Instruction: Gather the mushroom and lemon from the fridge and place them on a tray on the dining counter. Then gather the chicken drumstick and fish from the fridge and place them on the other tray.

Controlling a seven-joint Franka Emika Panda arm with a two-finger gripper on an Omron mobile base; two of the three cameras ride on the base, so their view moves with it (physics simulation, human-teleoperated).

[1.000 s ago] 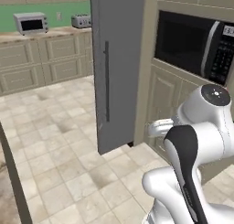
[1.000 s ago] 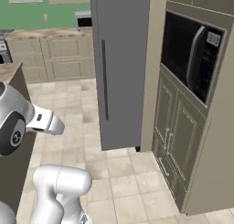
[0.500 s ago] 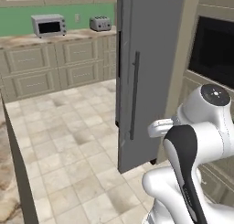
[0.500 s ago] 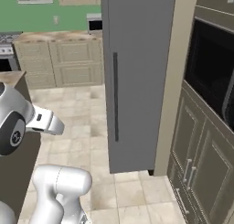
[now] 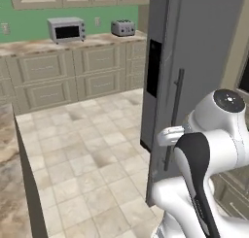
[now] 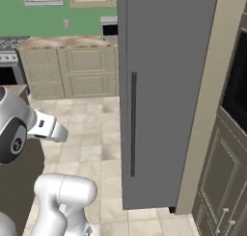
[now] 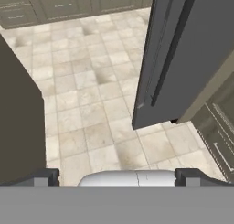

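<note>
The grey fridge (image 5: 204, 62) stands open just ahead of me, its long dark handle (image 5: 174, 115) upright on the door. It also shows as a tall grey front (image 6: 164, 85) in the right base view and from above (image 7: 183, 49) in the hand view. The mushroom, lemon, chicken drumstick and fish are hidden behind the open fridge door. Both trays are out of view. My gripper (image 7: 118, 177) is open, fingertips (image 7: 45, 176) far apart, nothing between them, pointing down at the tiled floor short of the fridge.
A dark-sided dining counter (image 5: 9, 183) with a marble top runs along my left. Beige cabinets with an oven (image 6: 226, 148) flank the fridge on the right. A toaster oven (image 5: 65, 29) and toaster (image 5: 122, 27) sit on the far counter. Tiled floor (image 5: 87, 149) lies between.
The whole picture has shifted: the base has moved, so the fridge now sits nearer and further right in both base views. The arm keeps its pose and the gripper stays open.
</note>
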